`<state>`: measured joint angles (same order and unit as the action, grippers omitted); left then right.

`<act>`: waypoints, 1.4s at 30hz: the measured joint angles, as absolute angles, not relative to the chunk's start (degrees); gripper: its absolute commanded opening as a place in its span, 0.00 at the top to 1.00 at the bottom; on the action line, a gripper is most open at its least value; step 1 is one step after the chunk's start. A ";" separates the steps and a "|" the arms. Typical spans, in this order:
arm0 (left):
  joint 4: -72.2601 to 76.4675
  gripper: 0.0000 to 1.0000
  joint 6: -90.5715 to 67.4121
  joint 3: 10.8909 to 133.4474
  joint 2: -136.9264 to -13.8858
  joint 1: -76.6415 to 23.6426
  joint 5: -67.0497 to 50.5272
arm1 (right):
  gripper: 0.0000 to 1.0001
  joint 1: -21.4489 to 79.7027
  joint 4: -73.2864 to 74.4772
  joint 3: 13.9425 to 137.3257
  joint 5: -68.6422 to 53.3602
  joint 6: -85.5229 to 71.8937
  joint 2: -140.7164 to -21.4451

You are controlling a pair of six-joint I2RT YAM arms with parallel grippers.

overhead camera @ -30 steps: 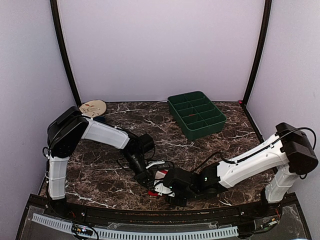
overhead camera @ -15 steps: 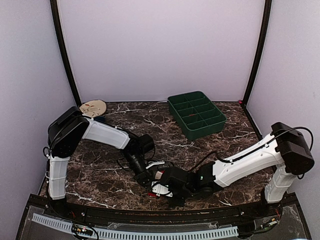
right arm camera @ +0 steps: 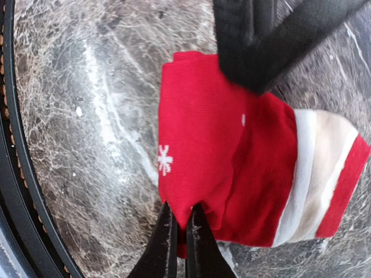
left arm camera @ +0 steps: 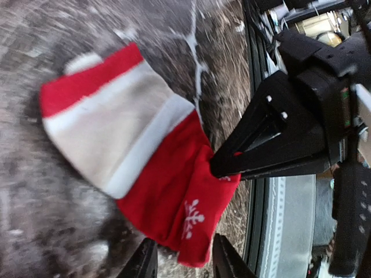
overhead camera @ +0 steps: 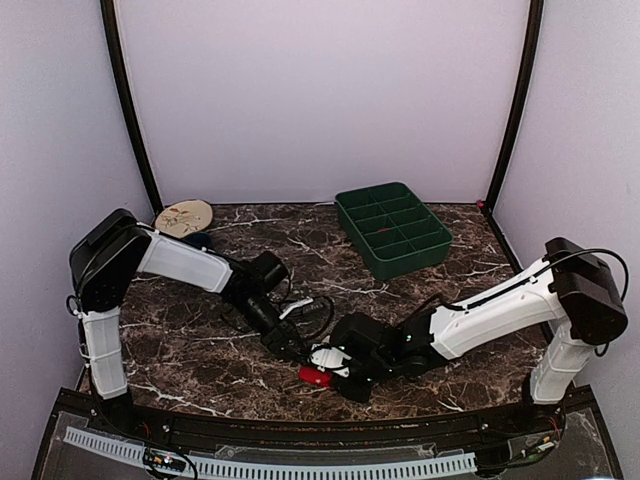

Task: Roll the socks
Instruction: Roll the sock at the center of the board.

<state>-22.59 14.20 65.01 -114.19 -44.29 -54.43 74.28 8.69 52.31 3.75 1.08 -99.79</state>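
The socks lay in a folded red bundle on the dark table. This was low in the middle of the top view, well apart from the green tray at the upper right. The right gripper was pinched tight on the red edge of the bundle, at the bottom of its own view. The left gripper had its fingers apart around the red end. They seemed not to squeeze it, but that view was blurry. The white and cream cuff pointed to the upper left there.
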 measured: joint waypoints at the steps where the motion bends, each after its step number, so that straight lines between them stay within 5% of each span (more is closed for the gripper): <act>1: -20.99 0.62 13.19 64.25 -113.34 -43.42 -54.15 | 1.00 73.67 8.43 51.94 2.92 0.43 -99.50; 19: 9.37 0.55 3.46 42.81 -94.06 -46.09 -38.39 | 1.00 61.60 4.49 46.11 -19.94 -14.48 -96.31; 28: 12.84 0.52 14.06 42.61 -92.60 -55.96 -27.57 | 1.00 56.90 -1.13 42.26 -34.20 -22.26 -96.31; 42: 11.00 0.52 25.93 46.15 -96.84 -59.68 -26.41 | 1.00 54.70 -6.85 38.85 -44.47 -27.75 -96.31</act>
<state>11.00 25.93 46.15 -96.84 -59.68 -26.41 54.70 -6.85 38.85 -44.47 -27.75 -96.31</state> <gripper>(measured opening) 0.486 0.018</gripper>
